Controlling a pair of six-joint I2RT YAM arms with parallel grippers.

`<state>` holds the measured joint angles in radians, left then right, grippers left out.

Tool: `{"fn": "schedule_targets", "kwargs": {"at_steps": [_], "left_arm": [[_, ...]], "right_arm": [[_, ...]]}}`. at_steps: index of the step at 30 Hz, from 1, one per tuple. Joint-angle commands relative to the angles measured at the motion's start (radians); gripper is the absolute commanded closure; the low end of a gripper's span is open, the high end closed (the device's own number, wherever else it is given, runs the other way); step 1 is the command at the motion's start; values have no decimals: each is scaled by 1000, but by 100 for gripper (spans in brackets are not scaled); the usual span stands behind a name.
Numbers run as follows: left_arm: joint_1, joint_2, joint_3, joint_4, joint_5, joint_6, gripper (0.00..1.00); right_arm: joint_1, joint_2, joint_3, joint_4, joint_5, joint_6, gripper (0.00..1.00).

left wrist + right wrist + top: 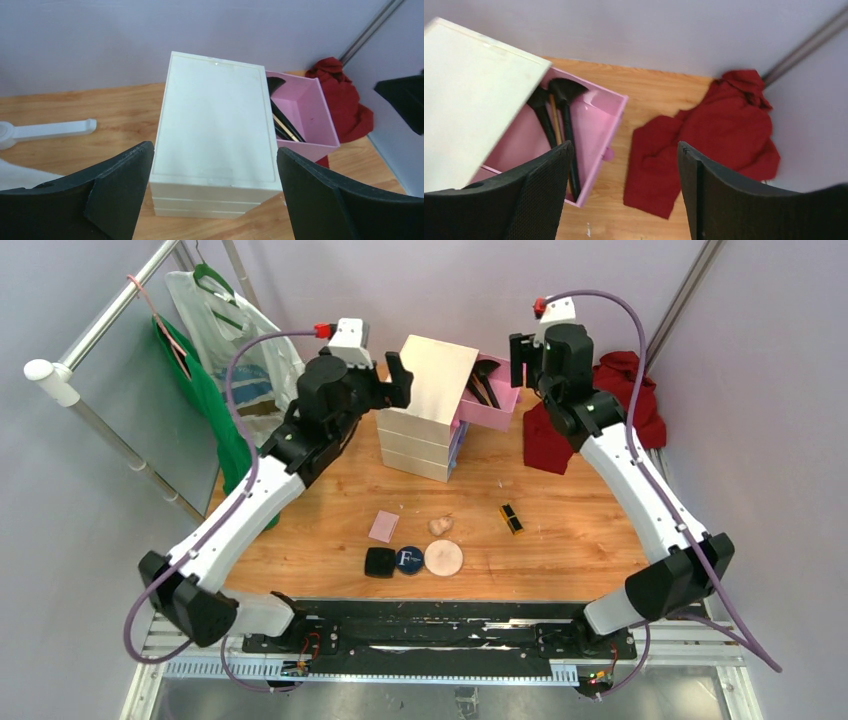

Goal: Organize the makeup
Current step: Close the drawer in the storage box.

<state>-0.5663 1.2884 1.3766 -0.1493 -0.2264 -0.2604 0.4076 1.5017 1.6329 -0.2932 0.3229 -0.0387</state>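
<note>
The only writing I can read is a white "F" on the round navy compact (pixel 408 560), which sits on the wooden table (pixel 580 550) between a black square compact (pixel 379 562) and a beige round puff (pixel 443 558). Behind them lie a pink square (pixel 383 526) and a beige sponge (pixel 440 525). A black-gold lipstick (pixel 512 519) lies flat, its long axis slanting away from the arms. Black brushes (pixel 566 125) lie lengthwise in the pulled-out pink drawer (pixel 596 125) of the cream chest (pixel 430 410), heads toward the back wall. The left gripper (pixel 401 378) hovers spread wide by the chest top. The right gripper (pixel 624 165) hangs released, holding nothing, above the drawer's edge and a red cloth (pixel 719 135).
</note>
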Motion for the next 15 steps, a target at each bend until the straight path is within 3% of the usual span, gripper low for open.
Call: {"fn": "schedule_targets", "kwargs": {"at_steps": [1, 6, 15], "left_arm": [[-7, 126, 86, -13, -20, 64, 2], [-7, 287, 181, -2, -48, 106, 2], [-3, 450, 285, -10, -65, 130, 2]], "right_arm": [[-14, -42, -132, 6, 188, 77, 25], [-30, -112, -312, 68, 188, 146, 24], [-80, -113, -375, 85, 142, 166, 24]]}}
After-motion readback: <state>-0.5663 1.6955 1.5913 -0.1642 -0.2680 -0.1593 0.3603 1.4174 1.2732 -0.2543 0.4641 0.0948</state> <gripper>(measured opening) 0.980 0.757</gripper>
